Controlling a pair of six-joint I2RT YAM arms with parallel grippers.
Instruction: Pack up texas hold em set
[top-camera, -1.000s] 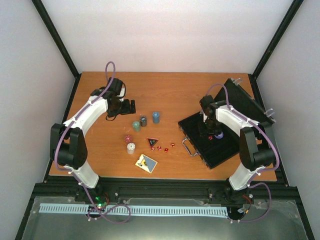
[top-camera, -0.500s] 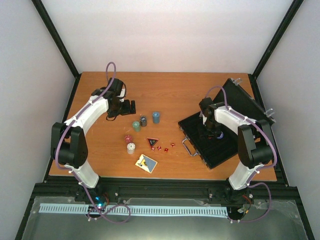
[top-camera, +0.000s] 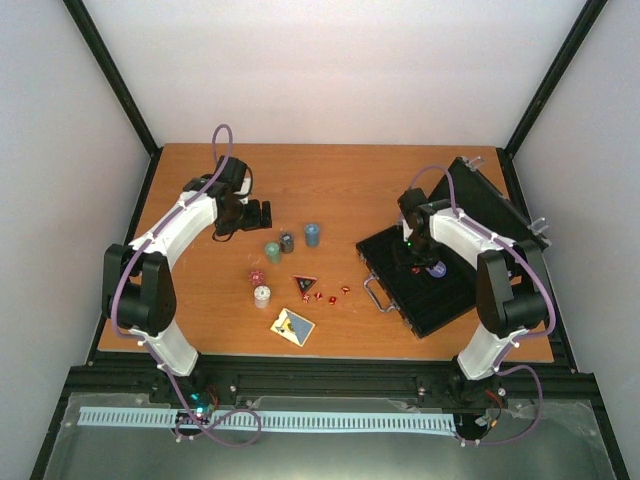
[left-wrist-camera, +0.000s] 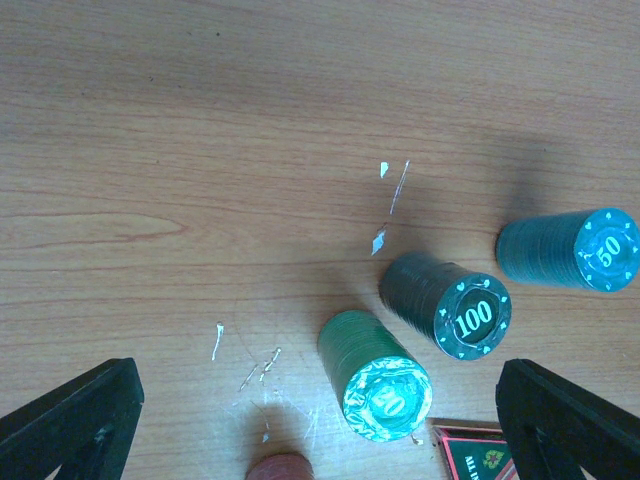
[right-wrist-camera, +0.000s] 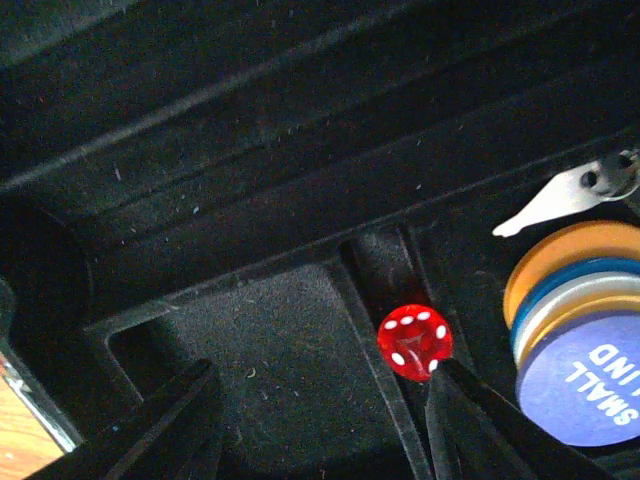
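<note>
Beside case divider (right-wrist-camera: 360, 320), red die (right-wrist-camera: 414, 341)

Holds left gripper (top-camera: 264, 213) raised, arm stretched forward, jaws spread full wide. Bends right arm inward, points right gripper (right-wrist-camera: 320, 420) downward, jaws half parted, gripping nothing.

5 chip stks (top-camera: 312, 233) (1 case (top-camera: 440, 300))
</note>
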